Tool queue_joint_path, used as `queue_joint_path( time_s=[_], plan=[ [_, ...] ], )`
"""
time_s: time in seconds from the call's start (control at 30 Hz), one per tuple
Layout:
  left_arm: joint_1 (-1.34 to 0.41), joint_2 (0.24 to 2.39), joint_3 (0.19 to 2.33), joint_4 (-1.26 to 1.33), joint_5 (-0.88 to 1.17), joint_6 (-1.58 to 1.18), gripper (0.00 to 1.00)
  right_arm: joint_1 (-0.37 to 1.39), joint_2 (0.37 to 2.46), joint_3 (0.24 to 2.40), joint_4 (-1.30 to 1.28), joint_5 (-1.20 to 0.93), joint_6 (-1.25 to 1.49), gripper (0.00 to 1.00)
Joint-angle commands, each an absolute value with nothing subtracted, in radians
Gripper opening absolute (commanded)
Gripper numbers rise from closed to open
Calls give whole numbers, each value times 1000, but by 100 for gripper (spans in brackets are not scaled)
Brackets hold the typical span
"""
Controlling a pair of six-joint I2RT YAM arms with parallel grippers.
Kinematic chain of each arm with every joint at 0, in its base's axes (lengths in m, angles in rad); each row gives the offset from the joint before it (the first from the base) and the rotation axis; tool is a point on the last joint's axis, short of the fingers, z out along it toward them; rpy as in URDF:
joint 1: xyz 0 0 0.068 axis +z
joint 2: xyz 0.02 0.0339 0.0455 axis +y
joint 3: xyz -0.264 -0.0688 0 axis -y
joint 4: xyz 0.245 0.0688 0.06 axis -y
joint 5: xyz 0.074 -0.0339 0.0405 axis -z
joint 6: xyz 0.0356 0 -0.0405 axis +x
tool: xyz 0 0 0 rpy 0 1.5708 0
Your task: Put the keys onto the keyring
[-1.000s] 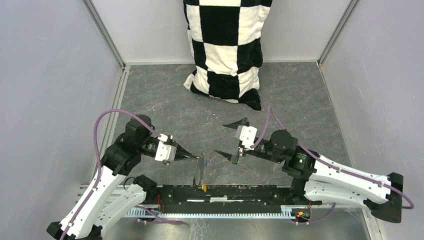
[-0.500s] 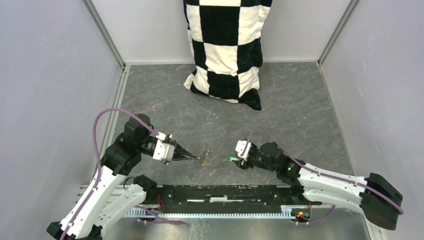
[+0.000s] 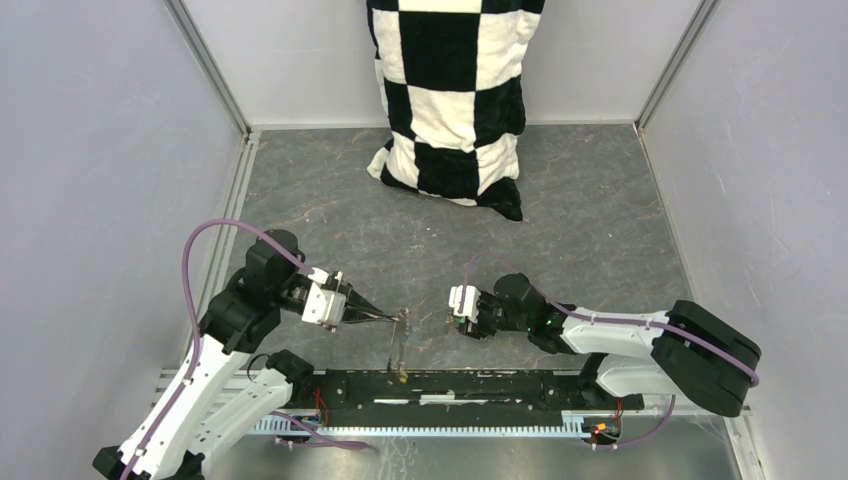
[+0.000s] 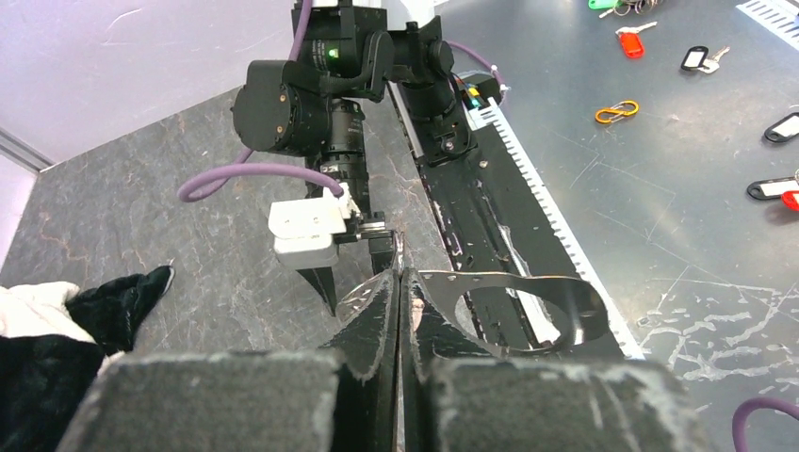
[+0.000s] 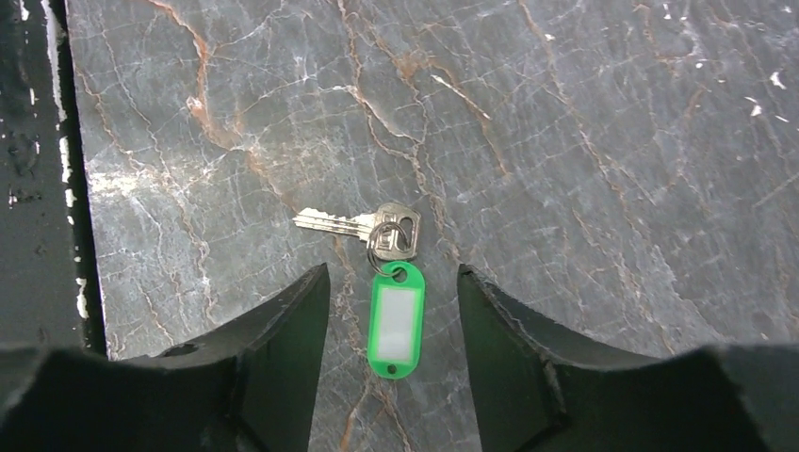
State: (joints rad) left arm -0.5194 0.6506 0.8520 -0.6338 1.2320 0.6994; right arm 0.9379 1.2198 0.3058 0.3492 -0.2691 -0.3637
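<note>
Green-tagged key [image 5: 394, 318] on marbled table [image 5: 612, 141]

surface [image 3: 330, 200]: dark grey, marble-veined | walls [image 3: 90, 150]: plain pale grey panels on three sides | corner posts [image 3: 215, 75]: silver metal | checkered cloth [image 3: 450, 90]: black-and-white, draped at back wall onto surface | light: even, soft

We find open dark marbled table [image 3: 600, 230] beyond our right pincer [image 5: 391, 271]; the black-and-white checkered cloth [image 3: 450, 100] blocks the far middle, well apart.
</note>
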Motion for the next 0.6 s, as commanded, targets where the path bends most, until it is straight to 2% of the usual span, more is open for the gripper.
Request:
queue_joint_path(
  time_s=[0.0, 0.37, 0.57],
  plan=[
    [-522, 637, 897, -615, 1261, 650, 2, 931, 1265, 345, 439, -316, -395, 56],
    [-522, 640, 914, -615, 1259, 641, 2, 924, 1326, 354, 468, -308, -399, 38],
    [-522, 640, 919, -613, 1261, 638, 2, 920, 1342, 358, 459, -310, -390, 33]
  ],
)
